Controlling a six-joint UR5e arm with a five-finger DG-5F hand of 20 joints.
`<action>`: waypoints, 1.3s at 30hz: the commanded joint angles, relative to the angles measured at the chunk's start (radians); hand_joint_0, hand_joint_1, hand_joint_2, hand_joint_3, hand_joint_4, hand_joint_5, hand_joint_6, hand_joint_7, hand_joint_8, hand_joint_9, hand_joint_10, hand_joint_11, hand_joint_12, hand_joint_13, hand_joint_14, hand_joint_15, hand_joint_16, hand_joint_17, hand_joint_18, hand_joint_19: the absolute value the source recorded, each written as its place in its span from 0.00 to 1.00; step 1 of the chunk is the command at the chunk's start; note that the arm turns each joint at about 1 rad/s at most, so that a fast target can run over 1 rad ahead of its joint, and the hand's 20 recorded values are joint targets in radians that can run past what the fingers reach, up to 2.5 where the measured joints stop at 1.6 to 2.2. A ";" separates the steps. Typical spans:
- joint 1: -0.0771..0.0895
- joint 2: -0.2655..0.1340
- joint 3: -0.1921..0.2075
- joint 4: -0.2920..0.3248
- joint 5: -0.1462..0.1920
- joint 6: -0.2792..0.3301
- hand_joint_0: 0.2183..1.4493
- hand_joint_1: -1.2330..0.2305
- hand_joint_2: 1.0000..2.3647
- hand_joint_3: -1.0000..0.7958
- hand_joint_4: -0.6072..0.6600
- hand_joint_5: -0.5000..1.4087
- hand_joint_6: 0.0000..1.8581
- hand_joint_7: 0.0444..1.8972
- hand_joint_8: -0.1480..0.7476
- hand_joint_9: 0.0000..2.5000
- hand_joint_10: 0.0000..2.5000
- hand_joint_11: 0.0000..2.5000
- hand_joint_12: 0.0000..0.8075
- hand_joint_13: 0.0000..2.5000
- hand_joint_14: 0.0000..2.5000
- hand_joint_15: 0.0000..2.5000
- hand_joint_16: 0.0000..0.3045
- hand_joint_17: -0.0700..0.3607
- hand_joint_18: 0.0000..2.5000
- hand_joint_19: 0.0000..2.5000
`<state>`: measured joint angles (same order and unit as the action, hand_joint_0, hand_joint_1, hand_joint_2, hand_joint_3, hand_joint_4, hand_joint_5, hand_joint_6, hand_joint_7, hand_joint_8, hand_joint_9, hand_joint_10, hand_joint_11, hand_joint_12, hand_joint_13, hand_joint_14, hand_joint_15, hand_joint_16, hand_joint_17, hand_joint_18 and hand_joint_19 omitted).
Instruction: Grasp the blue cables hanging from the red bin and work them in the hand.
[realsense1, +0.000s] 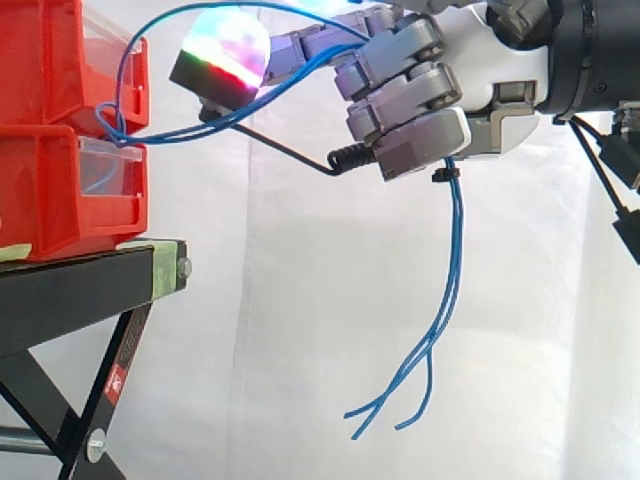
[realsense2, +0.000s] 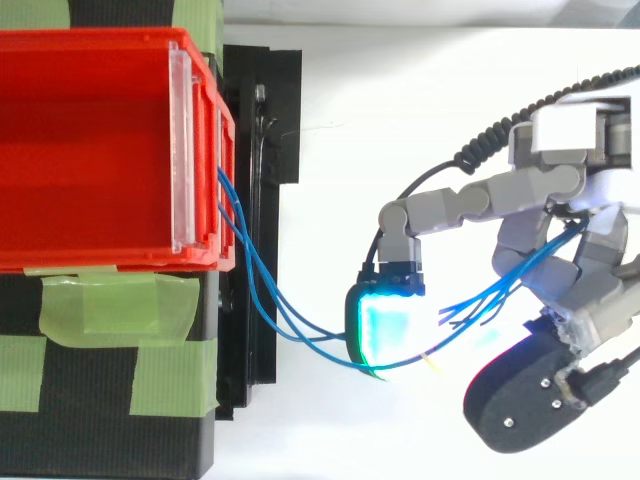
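Observation:
Thin blue cables (realsense1: 452, 270) run from the front of the stacked red bins (realsense1: 70, 130) across the gap and through my hand (realsense1: 420, 100). Their loose ends hang below the hand and fork near the bottom. In the top view the cables (realsense2: 265, 290) leave the bin's (realsense2: 90, 150) front lip, sag, pass under a glowing fingertip (realsense2: 385, 330) and go on into the curled fingers of the hand (realsense2: 580, 250). The fingers are curled round the cables. One finger stretches out toward the bins, its pad glowing green and red.
The red bins rest on a black stand (realsense1: 90, 285) with slanted legs and green tape (realsense2: 120, 310) on top. A white curtain hangs behind. Open space lies below the hand and between hand and stand.

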<state>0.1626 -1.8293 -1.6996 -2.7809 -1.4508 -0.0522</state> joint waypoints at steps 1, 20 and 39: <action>0.000 -0.001 0.000 0.000 0.001 0.000 0.44 0.41 0.01 0.18 0.69 0.41 0.00 0.76 0.81 0.77 1.00 1.00 0.90 0.83 1.00 0.83 0.70 0.53 1.00 0.29; 0.003 0.001 0.000 0.000 0.001 0.002 0.48 0.40 0.00 0.01 0.68 0.44 0.18 0.72 0.81 0.77 1.00 1.00 0.90 0.83 1.00 0.83 0.70 0.53 1.00 0.29; 0.003 -0.001 0.000 -0.011 0.242 -0.006 0.48 0.42 0.00 0.00 0.70 0.44 0.13 0.73 0.81 0.77 1.00 1.00 0.90 0.83 1.00 0.83 0.70 0.53 1.00 0.29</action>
<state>0.1657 -1.8300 -1.6996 -2.7910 -1.2882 -0.0561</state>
